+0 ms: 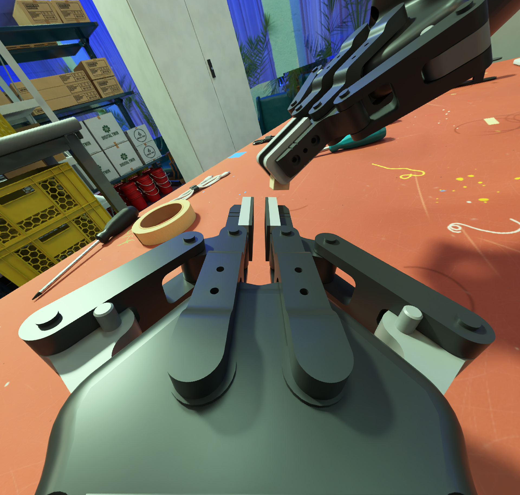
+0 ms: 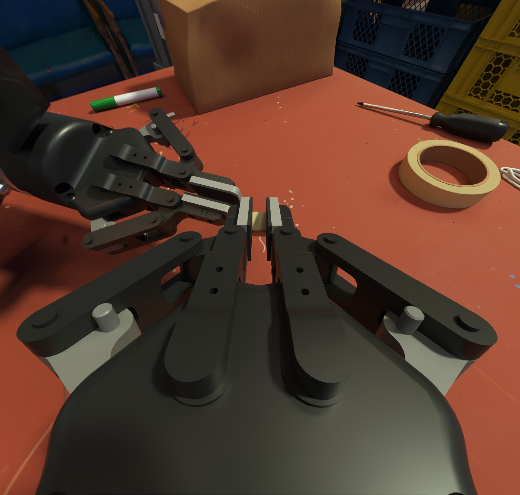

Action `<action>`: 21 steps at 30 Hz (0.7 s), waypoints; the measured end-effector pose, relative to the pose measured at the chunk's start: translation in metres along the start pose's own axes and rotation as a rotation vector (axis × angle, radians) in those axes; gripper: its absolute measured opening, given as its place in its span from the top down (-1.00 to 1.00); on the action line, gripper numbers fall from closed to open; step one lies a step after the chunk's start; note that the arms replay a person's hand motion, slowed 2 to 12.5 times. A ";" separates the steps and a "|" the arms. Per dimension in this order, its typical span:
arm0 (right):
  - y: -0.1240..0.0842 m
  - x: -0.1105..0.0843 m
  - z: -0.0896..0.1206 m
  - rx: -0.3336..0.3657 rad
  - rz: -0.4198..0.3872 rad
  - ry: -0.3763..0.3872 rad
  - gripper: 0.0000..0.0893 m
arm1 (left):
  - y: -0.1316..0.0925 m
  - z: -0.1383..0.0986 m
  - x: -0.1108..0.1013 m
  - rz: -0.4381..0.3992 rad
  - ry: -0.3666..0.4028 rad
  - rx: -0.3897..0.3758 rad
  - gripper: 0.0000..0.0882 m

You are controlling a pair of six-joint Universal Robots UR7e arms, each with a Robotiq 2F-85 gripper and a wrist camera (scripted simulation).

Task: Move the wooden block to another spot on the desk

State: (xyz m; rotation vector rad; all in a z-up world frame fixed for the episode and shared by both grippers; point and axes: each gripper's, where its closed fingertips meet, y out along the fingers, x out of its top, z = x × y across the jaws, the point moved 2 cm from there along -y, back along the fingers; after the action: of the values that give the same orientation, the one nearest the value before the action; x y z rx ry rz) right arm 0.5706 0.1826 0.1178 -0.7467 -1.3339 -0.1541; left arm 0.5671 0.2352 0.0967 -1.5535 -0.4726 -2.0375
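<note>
The wooden block [image 2: 259,220] is a small pale cube clamped between the pads of my right gripper [image 2: 259,199], low over the red-orange desk [image 2: 337,242]. I cannot tell whether it touches the desk. In the left wrist view the block [image 1: 278,184] sticks out under the tips of the right gripper [image 1: 274,171], just beyond my left gripper [image 1: 259,199]. The left gripper's jaws are nearly together with nothing between them. It also shows in the right wrist view [image 2: 235,201], its tips right beside the right gripper's left finger.
A roll of masking tape [image 2: 449,173] and a black screwdriver [image 2: 467,125] lie to the right. A cardboard box [image 2: 253,39] and a green marker [image 2: 126,98] are farther back. A teal-handled tool [image 1: 357,140] and a white cord [image 1: 202,184] lie near the desk's edge. Yellow crates [image 1: 42,214] stand beside it.
</note>
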 end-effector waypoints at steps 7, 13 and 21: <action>-0.012 0.006 0.001 0.004 -0.010 0.063 0.81 | -0.004 -0.002 0.008 -0.024 0.001 0.019 0.84; -0.019 0.004 0.005 -0.030 0.016 0.108 0.81 | -0.006 -0.008 0.011 -0.031 -0.047 0.038 0.84; -0.029 -0.033 0.009 -0.123 0.169 0.157 0.81 | -0.009 -0.019 0.013 -0.037 -0.079 0.046 0.84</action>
State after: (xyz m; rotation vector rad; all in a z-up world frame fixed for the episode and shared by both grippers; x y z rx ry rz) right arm 0.5403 0.1556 0.0998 -0.9295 -1.1143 -0.1575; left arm 0.5443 0.2288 0.1044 -1.6132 -0.5776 -1.9845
